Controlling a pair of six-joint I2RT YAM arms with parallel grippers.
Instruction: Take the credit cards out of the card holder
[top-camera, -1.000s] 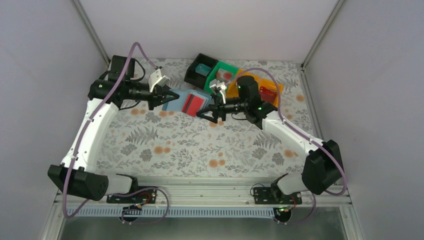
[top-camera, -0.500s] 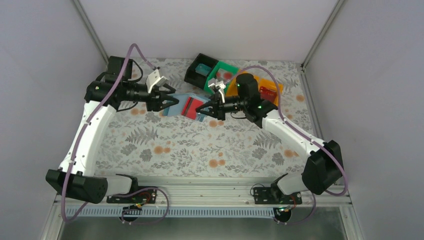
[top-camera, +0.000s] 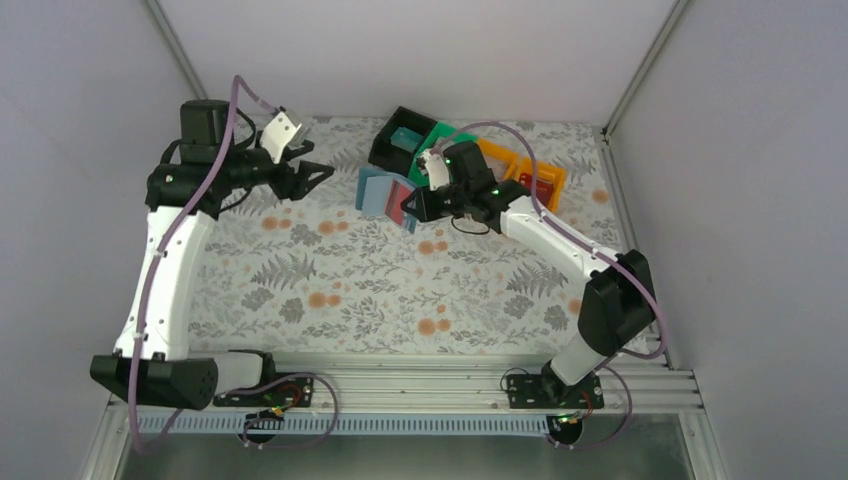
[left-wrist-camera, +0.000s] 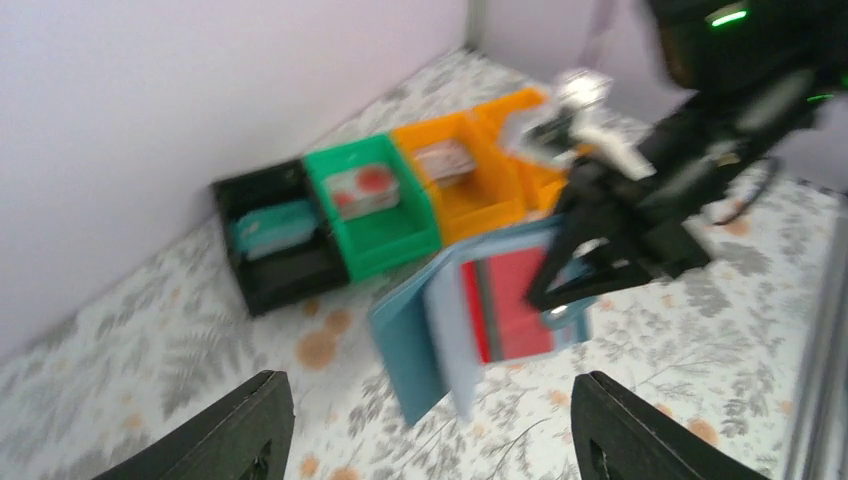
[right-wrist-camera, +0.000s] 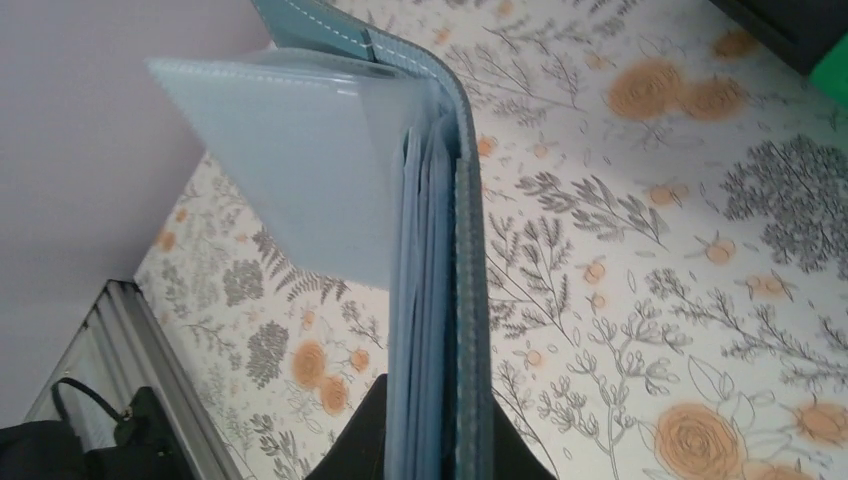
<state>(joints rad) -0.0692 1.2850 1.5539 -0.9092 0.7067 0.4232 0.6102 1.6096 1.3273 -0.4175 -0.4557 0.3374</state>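
Note:
The card holder (top-camera: 377, 191) is a blue-teal wallet, hanging open above the table. My right gripper (top-camera: 410, 205) is shut on its right edge. A red credit card (top-camera: 399, 196) shows in its inner pocket. In the right wrist view the card holder (right-wrist-camera: 462, 290) runs edge-on between my gripper's (right-wrist-camera: 435, 455) black fingers (right-wrist-camera: 362, 440), with a clear pocket flap (right-wrist-camera: 300, 170) fanned out to the left. My left gripper (top-camera: 305, 178) is open and apart from it, to the left. The left wrist view shows the card holder (left-wrist-camera: 425, 340), the red card (left-wrist-camera: 515, 305) and my open left gripper (left-wrist-camera: 430, 440).
Behind the wallet stand a black bin (top-camera: 398, 140) with a teal card (left-wrist-camera: 275, 225), a green bin (left-wrist-camera: 375, 225) with a pale red-marked card (left-wrist-camera: 355, 188), and an orange bin (top-camera: 520, 170) with another card (left-wrist-camera: 440, 158). The flowered cloth (top-camera: 400, 290) covers the table. Walls close the sides.
My left gripper opened, let go of the wallet and drew back to the left. My right gripper shut on the wallet's right edge and lowered it.

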